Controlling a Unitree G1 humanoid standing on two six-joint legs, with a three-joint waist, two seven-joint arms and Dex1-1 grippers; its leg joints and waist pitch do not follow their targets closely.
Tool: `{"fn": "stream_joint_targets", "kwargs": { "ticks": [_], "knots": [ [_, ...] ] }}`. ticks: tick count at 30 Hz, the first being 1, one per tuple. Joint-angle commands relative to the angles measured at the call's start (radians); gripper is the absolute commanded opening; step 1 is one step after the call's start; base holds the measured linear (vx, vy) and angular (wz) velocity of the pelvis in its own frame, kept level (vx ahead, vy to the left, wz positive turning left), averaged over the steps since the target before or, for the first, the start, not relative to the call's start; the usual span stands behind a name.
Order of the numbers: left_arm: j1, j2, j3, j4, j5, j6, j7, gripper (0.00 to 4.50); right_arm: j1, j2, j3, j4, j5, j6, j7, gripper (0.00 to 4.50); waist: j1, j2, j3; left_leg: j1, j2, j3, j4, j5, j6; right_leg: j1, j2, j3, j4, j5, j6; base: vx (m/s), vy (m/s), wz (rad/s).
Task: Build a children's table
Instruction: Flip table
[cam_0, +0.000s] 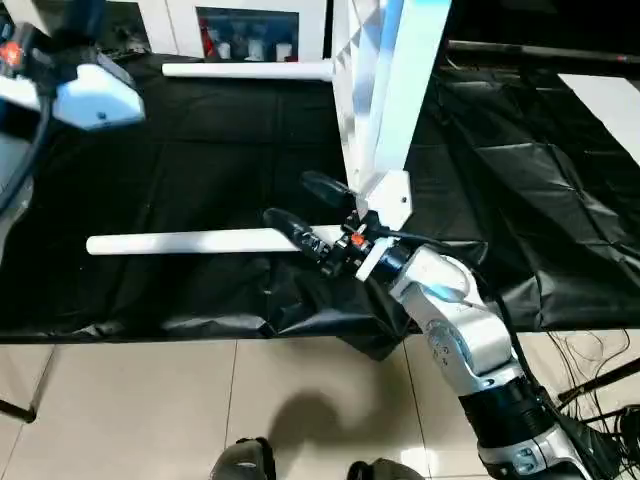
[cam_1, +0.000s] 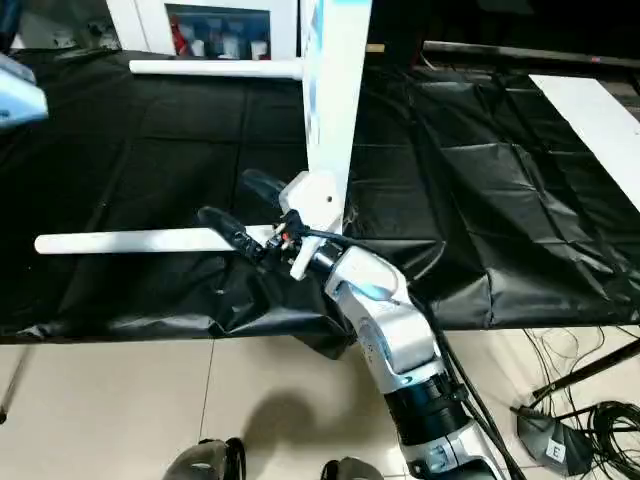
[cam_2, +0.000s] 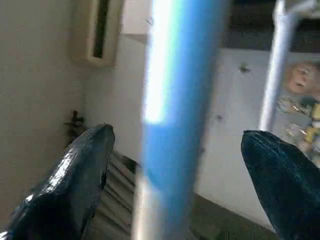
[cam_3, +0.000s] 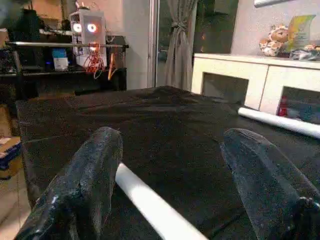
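The tabletop is standing on edge on the black-covered desk. The right gripper, fingers partly open, is straddling the near leg; the left gripper is gaping, empty.

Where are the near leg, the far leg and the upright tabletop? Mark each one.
near leg (cam_0: 180, 242): left eye view, middle of the tube lying on the black cloth.
far leg (cam_0: 245, 70): left eye view, middle of the tube.
tabletop (cam_1: 335, 95): right eye view, its edge, standing upright.

Tabletop stands on edge on the black sheet, right gripper partly open around the near leg.
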Motion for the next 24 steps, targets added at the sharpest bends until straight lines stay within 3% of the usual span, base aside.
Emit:
{"fn": "stream_joint_targets", "kwargs": {
  "ticks": [1,7,9,12,14,17,19,20,22,23,24],
  "knots": [
    [-0.026,0.012,-0.020,0.024,0.004,0.001,-0.022,4.50,-0.011,0.001,0.002,-0.036,0.003,-0.002,0.001,3.45,0.001,0.039,-0.075,0.057,0.094,-0.077,-0.090,-0.377,-0.119,0.007,-0.106,0.068,-0.071,-0.112,-0.157,0.000,0.000,0.00],
    [-0.100,0.002,-0.054,0.124,0.000,-0.011,-0.035,4.50,-0.014,-0.005,0.020,-0.053,-0.020,-0.014,0.011,3.45,0.001,0.044,-0.074,0.056,0.092,-0.077,-0.090,-0.374,-0.117,0.011,-0.106,0.067,-0.068,-0.071,-0.173,0.000,0.000,0.00],
    [-0.126,-0.004,-0.062,0.154,-0.005,-0.011,-0.040,4.22,-0.013,-0.002,0.021,-0.056,-0.023,-0.015,0.011,3.53,0.001,0.042,-0.074,0.056,0.093,-0.077,-0.090,-0.384,-0.117,0.012,-0.108,0.069,-0.069,-0.085,-0.177,0.000,0.000,0.00],
    [-0.154,-0.009,-0.063,0.184,-0.024,-0.005,-0.050,3.89,-0.012,0.005,0.023,-0.063,-0.031,-0.014,0.007,3.53,0.003,0.051,-0.071,0.059,0.094,-0.078,-0.089,-0.402,-0.123,0.008,-0.109,0.069,-0.071,-0.110,-0.181,0.000,0.000,0.00],
    [-0.159,-0.009,-0.063,0.191,-0.026,0.001,-0.054,3.89,-0.012,0.007,0.023,-0.065,-0.032,-0.013,0.006,3.53,0.002,0.047,-0.070,0.059,0.095,-0.079,-0.091,-0.418,-0.126,0.009,-0.110,0.070,-0.072,-0.128,-0.178,0.000,0.000,0.00],
    [-0.192,0.003,-0.066,0.217,-0.040,-0.007,-0.066,3.66,-0.010,0.009,0.027,-0.081,-0.042,-0.015,-0.002,3.53,0.005,0.062,-0.069,0.061,0.095,-0.083,-0.091,-0.447,-0.140,0.005,-0.111,0.070,-0.074,-0.148,-0.178,0.000,0.000,0.00],
    [-0.199,0.002,-0.065,0.229,-0.048,-0.009,-0.065,3.50,-0.008,0.012,0.026,-0.094,-0.031,-0.014,-0.002,3.53,0.004,0.056,-0.069,0.059,0.095,-0.082,-0.092,-0.452,-0.140,0.007,-0.111,0.071,-0.073,-0.148,-0.178,0.000,0.000,0.00],
    [-0.202,0.003,-0.067,0.231,-0.050,-0.012,-0.069,3.43,-0.006,0.014,0.024,-0.101,-0.021,-0.014,0.000,3.53,0.006,0.066,-0.068,0.059,0.095,-0.083,-0.090,-0.442,-0.138,0.006,-0.112,0.072,-0.072,-0.139,-0.179,0.000,0.000,0.00],
    [-0.209,0.000,-0.068,0.236,-0.061,-0.017,-0.072,3.24,0.007,0.017,0.017,-0.129,0.013,-0.012,0.019,3.53,0.005,0.064,-0.068,0.060,0.095,-0.081,-0.090,-0.443,-0.132,0.006,-0.111,0.073,-0.075,-0.136,-0.179,0.000,0.000,0.00],
    [-0.210,-0.001,-0.069,0.237,-0.062,-0.019,-0.075,3.15,0.009,0.017,0.016,-0.133,0.018,-0.012,0.023,3.53,0.007,0.070,-0.066,0.058,0.097,-0.083,-0.090,-0.439,-0.132,0.007,-0.112,0.072,-0.074,-0.129,-0.180,0.000,0.000,0.00],
    [-0.212,-0.003,-0.073,0.239,-0.065,-0.017,-0.084,2.98,0.014,0.018,0.014,-0.141,0.023,-0.012,0.029,3.53,0.006,0.069,-0.066,0.058,0.097,-0.082,-0.090,-0.434,-0.129,0.008,-0.110,0.072,-0.072,-0.119,-0.183,0.000,0.000,0.00]
  ]
}}
